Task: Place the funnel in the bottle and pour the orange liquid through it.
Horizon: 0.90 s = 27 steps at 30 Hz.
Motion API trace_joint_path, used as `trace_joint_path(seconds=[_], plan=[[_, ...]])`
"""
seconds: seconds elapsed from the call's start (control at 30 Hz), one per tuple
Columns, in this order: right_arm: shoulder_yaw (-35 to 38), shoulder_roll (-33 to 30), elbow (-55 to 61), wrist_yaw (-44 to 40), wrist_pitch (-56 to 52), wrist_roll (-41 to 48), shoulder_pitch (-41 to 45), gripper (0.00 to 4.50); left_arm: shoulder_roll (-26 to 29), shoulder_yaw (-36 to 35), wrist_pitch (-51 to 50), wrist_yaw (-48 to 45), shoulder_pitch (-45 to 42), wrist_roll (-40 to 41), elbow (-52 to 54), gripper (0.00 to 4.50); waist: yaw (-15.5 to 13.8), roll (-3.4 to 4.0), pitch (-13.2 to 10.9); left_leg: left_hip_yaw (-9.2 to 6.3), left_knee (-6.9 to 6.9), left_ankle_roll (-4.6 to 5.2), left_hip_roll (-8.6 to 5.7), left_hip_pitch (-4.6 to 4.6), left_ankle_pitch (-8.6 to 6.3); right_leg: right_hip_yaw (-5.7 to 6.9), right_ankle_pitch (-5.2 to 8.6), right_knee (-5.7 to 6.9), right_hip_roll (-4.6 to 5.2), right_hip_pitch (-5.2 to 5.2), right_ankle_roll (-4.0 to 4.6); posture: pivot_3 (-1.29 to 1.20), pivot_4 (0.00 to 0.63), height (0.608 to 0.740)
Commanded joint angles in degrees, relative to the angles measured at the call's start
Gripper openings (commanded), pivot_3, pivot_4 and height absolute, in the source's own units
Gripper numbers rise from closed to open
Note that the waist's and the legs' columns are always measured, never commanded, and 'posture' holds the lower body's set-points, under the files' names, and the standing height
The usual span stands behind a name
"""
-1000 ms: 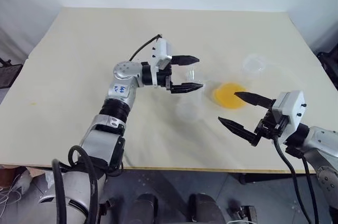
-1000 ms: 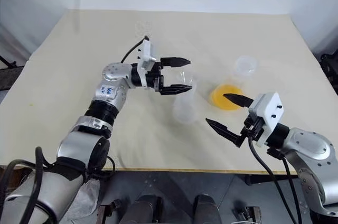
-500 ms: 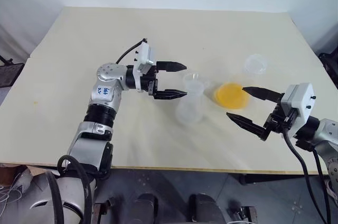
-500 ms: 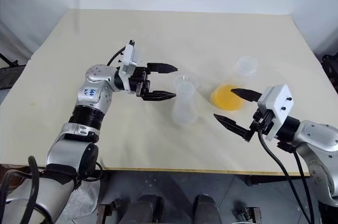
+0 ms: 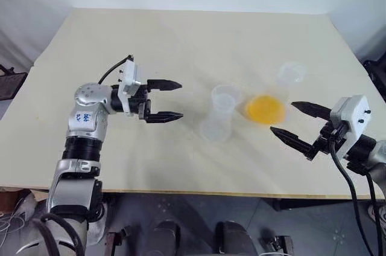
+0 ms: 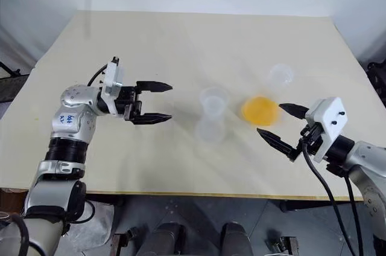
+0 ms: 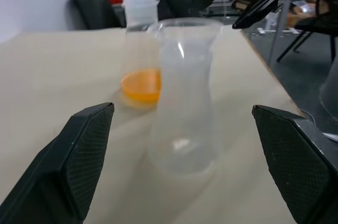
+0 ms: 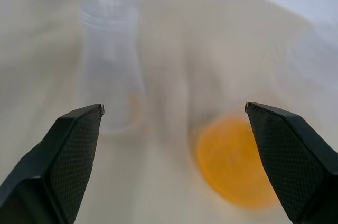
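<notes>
Two empty, wide-open robot tools flank two clear flasks on a pale tabletop (image 5: 151, 38).

The left tool (image 5: 180, 99) hangs level with its fingers spread, pointing at the empty bottle (image 5: 218, 114), which stands upright mid-tabletop, near but not touching. Just beside the bottle stands a taller flask (image 5: 291, 73) holding a shallow layer of orange liquid (image 5: 264, 109). The right tool (image 5: 283, 116), also spread wide, sits just beside that flask. The funnel sits in the empty bottle's mouth (it is clear and wide). Likely next: steady the bottle with the left tool, then grip the flask by its neck and tip slowly.
</notes>
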State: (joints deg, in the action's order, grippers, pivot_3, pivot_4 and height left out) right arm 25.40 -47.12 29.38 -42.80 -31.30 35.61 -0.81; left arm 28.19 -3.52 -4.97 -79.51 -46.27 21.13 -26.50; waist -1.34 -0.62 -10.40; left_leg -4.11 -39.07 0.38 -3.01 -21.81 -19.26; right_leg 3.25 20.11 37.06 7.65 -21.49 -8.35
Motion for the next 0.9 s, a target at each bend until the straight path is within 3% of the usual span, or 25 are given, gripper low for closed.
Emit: trace_joint_path(seconds=[0.03, 0.2, 0.33, 0.63, 0.9], plan=[[4.2, -1.3, 3.0, 1.4, -1.9, 0.5, -1.8, 4.50, 0.6, -2.0, 0.2, 0.6, 0.5, 2.4, 2.0, 4.46, 0.0, 0.00, 0.0, -0.01, 0.00, 0.00, -0.01, -0.01, 0.00, 0.00, 0.00, 0.00, 0.00, 0.00, 0.00, 0.00, 0.150, 0.740], [11.7, 1.3, 8.8, 4.4, -4.2, 1.6, -8.8, 4.50, 0.7, -5.2, 2.5, -1.2, 3.6, 6.0, 2.7, 4.46, 0.0, 0.02, 0.0, 0.00, 0.03, 0.01, 0.02, -0.01, 0.00, 0.00, 0.00, 0.01, -0.01, -0.01, 0.00, 0.00, 0.150, 0.740], [12.5, 3.1, 10.4, 8.7, -6.0, 2.7, -8.3, 4.50, 0.6, -5.5, 2.1, -2.4, 4.1, 7.4, 3.3, 4.46, 0.2, 0.05, 0.0, 0.07, -0.05, 0.01, 0.04, -0.01, 0.00, -0.04, 0.00, 0.01, -0.02, 0.00, 0.00, 0.00, 0.150, 0.740], [2.7, 6.4, -0.3, 14.8, -4.3, -0.1, 6.6, 4.50, 1.0, -4.9, 1.6, -3.9, 4.5, 7.8, 4.1, 4.46, 1.2, 0.08, 0.0, 0.07, -0.03, 0.01, 0.05, 0.01, 0.00, -0.10, 0.00, 0.02, -0.05, -0.01, 0.00, 0.00, 0.150, 0.740], [-4.3, 9.4, -17.3, 10.8, 5.2, -5.4, 18.0, 4.50, 1.5, -4.9, 0.2, -3.9, 4.8, 8.5, 6.8, 4.46, 1.5, 0.09, 0.1, 0.03, 0.03, 0.01, 0.02, 0.01, 0.00, -0.09, 0.00, 0.05, -0.02, -0.05, 0.00, 0.00, 0.150, 0.740]])
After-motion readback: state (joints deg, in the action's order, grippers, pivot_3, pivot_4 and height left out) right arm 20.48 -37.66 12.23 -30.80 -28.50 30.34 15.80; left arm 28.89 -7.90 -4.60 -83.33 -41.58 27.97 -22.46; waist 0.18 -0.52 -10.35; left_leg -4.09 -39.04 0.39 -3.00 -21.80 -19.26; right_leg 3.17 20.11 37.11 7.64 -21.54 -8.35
